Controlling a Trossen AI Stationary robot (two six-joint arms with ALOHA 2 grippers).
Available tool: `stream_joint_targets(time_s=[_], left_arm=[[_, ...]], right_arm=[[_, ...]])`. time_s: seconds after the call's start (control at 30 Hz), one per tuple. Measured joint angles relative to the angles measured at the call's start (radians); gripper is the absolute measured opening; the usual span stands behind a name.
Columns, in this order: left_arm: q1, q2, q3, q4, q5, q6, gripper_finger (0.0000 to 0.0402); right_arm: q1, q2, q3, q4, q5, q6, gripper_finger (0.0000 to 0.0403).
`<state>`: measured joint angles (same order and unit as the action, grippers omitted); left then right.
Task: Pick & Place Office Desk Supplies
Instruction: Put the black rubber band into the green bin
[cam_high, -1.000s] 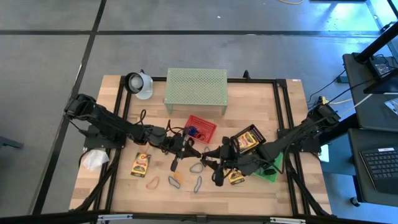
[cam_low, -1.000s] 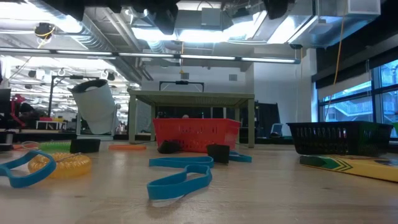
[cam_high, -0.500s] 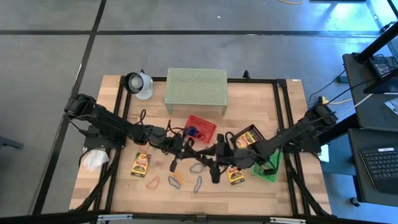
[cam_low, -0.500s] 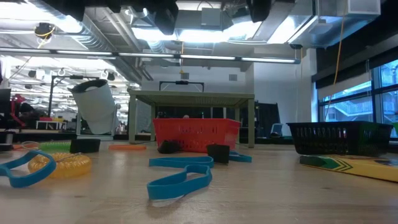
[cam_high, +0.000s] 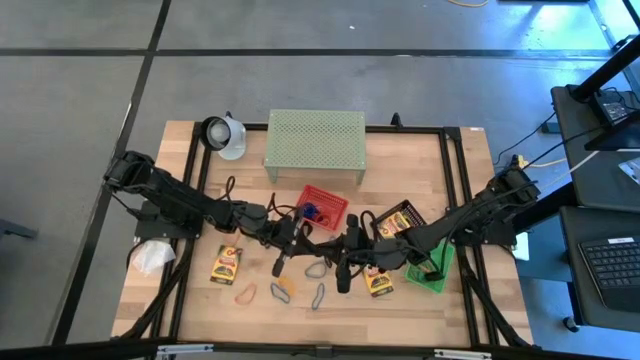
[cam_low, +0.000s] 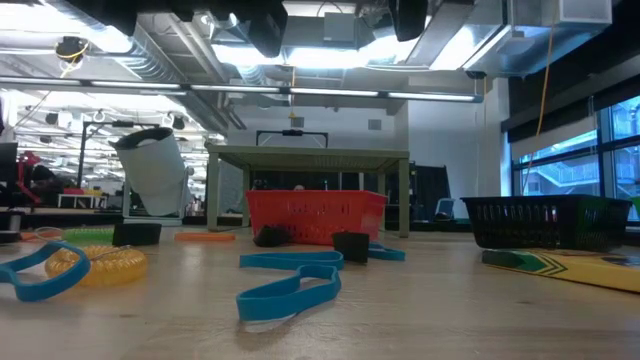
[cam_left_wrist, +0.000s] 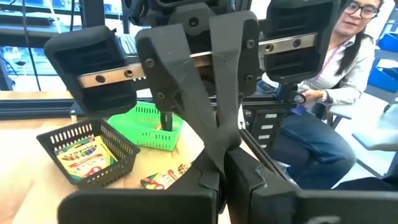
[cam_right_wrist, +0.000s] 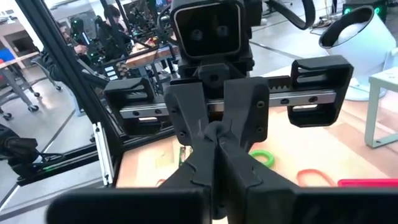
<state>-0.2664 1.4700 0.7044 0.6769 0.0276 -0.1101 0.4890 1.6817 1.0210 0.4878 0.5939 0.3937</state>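
The wooden table (cam_high: 190, 300) carries the scattered supplies, and both arms reach in over its middle. Two crayon boxes lie flat – one (cam_high: 226, 265) on the left arm's side, one (cam_high: 379, 283) just beside the right gripper (cam_high: 343, 283). The left gripper (cam_high: 280, 265) hangs fingers together, holding a thin band. The right gripper's fingers are closing on the same band. A grey loop (cam_high: 317, 270) lies between the two grippers – near both, slightly nearer the right, its long axis running roughly across the table.
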Motion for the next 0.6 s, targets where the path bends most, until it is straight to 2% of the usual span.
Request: stream_joint_targets(time_s=[0.23,0.43,0.6], left_arm=[[-0.001,0.0,0.001,0.0,-0.02,-0.03,0.0013],[-0.001,-0.001,0.002,0.004,-0.029,-0.061,0.005],[-0.001,-0.015,0.004,0.006,0.022,-0.083,0.0083]], right_arm=[[0.0,0.0,0.0,0.001,-0.004,0.01,0.0005],[0.002,-0.003,0.0,-0.002,0.0,0.007,0.0002],[0.01,-0.017,0.0,-0.002,0.007,-0.012,0.0001]])
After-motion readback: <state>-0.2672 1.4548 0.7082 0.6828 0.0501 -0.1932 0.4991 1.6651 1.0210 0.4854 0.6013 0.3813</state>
